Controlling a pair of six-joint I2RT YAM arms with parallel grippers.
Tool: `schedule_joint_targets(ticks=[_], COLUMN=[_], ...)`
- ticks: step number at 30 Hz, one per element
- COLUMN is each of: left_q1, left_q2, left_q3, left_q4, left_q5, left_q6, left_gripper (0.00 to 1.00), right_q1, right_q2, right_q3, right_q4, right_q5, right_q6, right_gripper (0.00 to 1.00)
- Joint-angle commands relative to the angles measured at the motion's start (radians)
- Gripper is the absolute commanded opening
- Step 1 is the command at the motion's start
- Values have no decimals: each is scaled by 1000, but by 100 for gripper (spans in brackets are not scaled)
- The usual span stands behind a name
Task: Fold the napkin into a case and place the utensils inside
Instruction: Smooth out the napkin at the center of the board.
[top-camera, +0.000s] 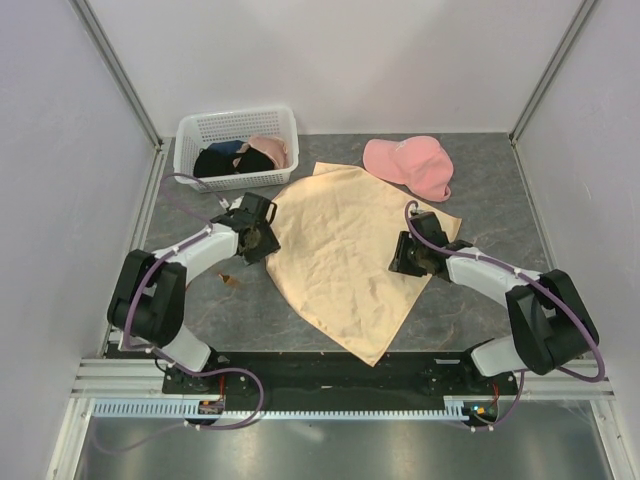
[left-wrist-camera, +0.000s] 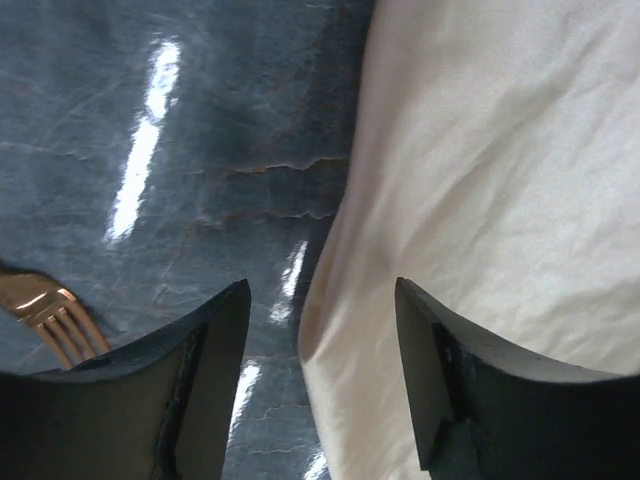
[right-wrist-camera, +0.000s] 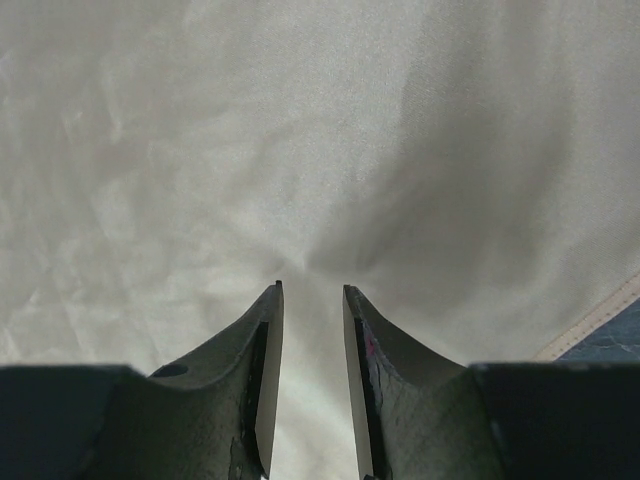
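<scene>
Starting the fold, left pincer (left-wrist-camera: 322, 290) stands released astride the napkin (left-wrist-camera: 500, 200) edge, right pincer (right-wrist-camera: 312, 290) half-closed over cloth, hold unclear; firm pinches seem needed next.

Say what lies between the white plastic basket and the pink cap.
The far corner of the peach-tan cloth napkin, on grey table, in top view.

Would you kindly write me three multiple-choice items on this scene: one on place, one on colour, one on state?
1. Where is the pink cap? A near edge; B far right of the table; C far left.
2. What colour is the basket? A white; B blue; C black.
3. How is the left gripper? A shut tight; B open; C out of view.
Answers: B, it lies beside the napkin's far-right edge; A, its mesh walls are white; B, its jaws stand apart astride the napkin's edge.
</scene>
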Motion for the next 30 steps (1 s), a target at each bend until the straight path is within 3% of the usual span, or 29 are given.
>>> schedule_joint_targets(ticks=[1, 3, 4, 5, 7, 10, 12, 14, 15, 16, 19, 23, 24, 27, 30], left_q1=[1, -1, -2, -19, -65, -198, -263, -307, -318, -327, -332, -312, -308, -260, -209], left_q2=[41, 49, 48, 45, 37, 127, 220, 392, 449, 489, 405, 169, 138, 94, 132], left_q3=[55, 58, 66, 75, 122, 283, 395, 591, 661, 751, 650, 465, 404, 326, 321], left_q4=[97, 98, 98, 94, 86, -14, -113, -196, -266, -373, -362, -263, -233, -120, -37], left_q5=[132, 145, 141, 132, 50, -99, -105, -112, -124, -179, -280, -312, -302, -200, -74], left_q6=[32, 40, 43, 49, 52, 34, 12, 20, 17, 8, -9, 34, 41, 78, 115], left_gripper=[48, 36, 19, 9, 2, 2, 2, 9, 18, 38, 61, 60, 53, 36, 34], right_q1=[2, 2, 0, 0, 0, 0, 0, 0, -1, -1, -1, -1, -1, -1, -1], right_q2=[21, 21, 19, 15, 9, 1, -5, -11, -13, -13, -4, -7, -5, -1, -7], right_q3=[8, 9, 9, 9, 12, 28, 35, 44, 48, 54, 63, 45, 43, 45, 40], right_q4=[60, 63, 63, 63, 60, 45, 38, 31, 29, 26, 12, 23, 26, 26, 28], right_q5=[-9, -13, -18, -18, -21, -15, -10, 5, 11, 13, -7, -12, -12, -18, -18], right_q6=[-16, -17, -19, -20, -27, -33, -34, -39, -39, -42, -45, -37, -39, -37, -37], right_gripper=[36, 36, 36, 36, 36, 36, 36, 36, 36, 35, 35, 35, 35, 34, 34])
